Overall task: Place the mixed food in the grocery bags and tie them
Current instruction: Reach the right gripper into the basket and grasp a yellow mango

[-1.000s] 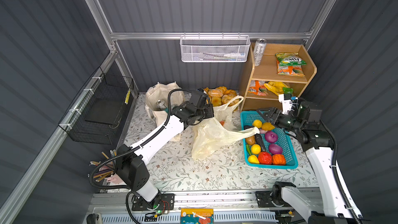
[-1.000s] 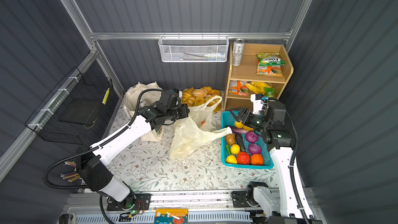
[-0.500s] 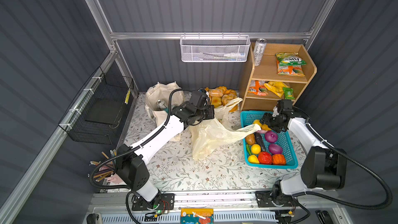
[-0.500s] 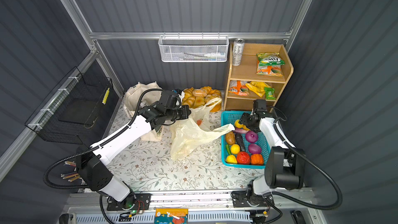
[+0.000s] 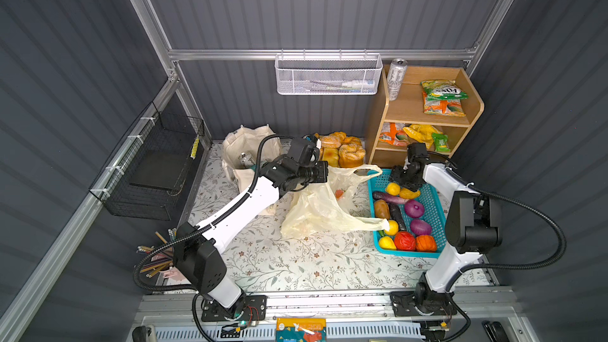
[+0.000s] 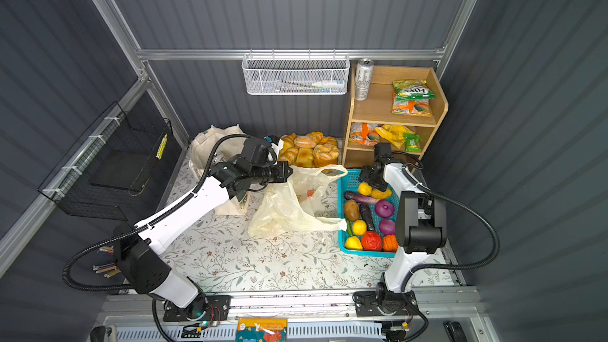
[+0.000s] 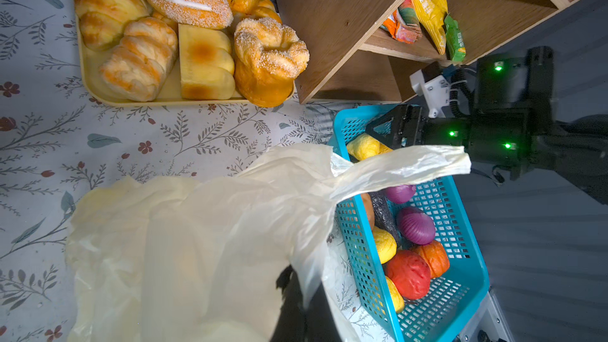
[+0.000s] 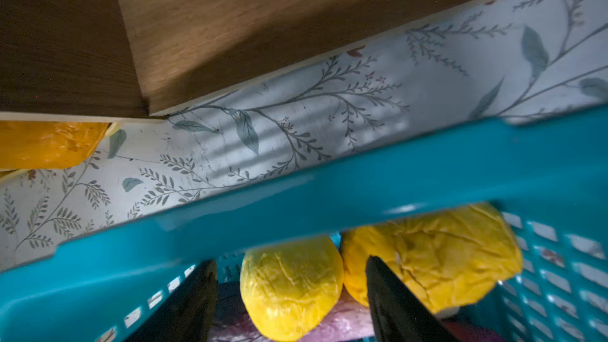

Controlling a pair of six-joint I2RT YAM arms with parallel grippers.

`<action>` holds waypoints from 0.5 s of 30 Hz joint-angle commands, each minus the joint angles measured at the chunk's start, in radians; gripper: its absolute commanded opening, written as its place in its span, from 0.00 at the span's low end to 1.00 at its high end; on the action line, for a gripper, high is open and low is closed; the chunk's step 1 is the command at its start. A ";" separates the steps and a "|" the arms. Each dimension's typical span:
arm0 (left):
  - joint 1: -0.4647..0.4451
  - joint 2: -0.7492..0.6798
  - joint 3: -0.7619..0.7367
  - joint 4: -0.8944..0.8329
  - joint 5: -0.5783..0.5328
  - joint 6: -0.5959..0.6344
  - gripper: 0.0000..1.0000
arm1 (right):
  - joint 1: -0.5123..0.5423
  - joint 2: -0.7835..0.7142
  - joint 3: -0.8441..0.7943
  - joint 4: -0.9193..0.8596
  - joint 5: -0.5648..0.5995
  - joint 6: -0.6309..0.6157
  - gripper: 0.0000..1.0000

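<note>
On the top shelf of the wooden rack [image 5: 411, 108], a green snack packet [image 5: 444, 89] is showing the word "FOX'S". The print on the silver drink can [image 5: 395, 78] beside it is too small to read. Below, the right gripper [image 8: 289, 261] is hanging spread wide inside the turquoise basket [image 8: 329, 192], its 2 fingers flanking a yellow lemon [image 8: 289, 291] with gaps on both sides. The left gripper [image 5: 324, 172] is clenching the rim of the pale-yellow plastic bag [image 5: 316, 212], which is lying on the floral mat [image 5: 296, 261] between the cream tote [image 5: 243, 146] and the basket. 1 bag handle [image 5: 368, 223] is draping over the basket's rim, reaching another lemon.
</note>
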 commanded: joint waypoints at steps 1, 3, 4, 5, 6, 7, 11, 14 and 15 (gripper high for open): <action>0.003 -0.034 -0.013 -0.007 0.012 0.027 0.00 | 0.017 0.032 0.027 -0.024 0.019 -0.019 0.72; 0.003 -0.037 -0.014 -0.007 0.010 0.026 0.00 | 0.021 0.043 0.024 -0.024 0.021 -0.019 0.72; 0.003 -0.039 -0.015 -0.006 0.009 0.026 0.00 | 0.022 0.048 0.021 -0.021 0.023 -0.020 0.72; 0.003 -0.039 -0.015 -0.005 0.008 0.025 0.00 | 0.023 0.054 0.019 -0.021 0.022 -0.020 0.72; 0.003 -0.040 -0.015 -0.005 0.008 0.026 0.00 | 0.024 0.056 0.017 -0.021 0.022 -0.021 0.72; 0.003 -0.041 -0.015 -0.004 0.008 0.025 0.00 | 0.025 0.057 0.012 -0.020 0.021 -0.022 0.71; 0.003 -0.040 -0.016 0.001 0.009 0.020 0.00 | 0.035 0.064 -0.008 -0.023 0.011 -0.025 0.72; 0.003 -0.040 -0.019 0.007 0.009 0.016 0.00 | 0.035 0.055 -0.035 -0.011 0.007 -0.024 0.69; 0.003 -0.041 -0.019 0.008 0.009 0.016 0.00 | 0.036 0.046 -0.043 -0.006 0.006 -0.023 0.67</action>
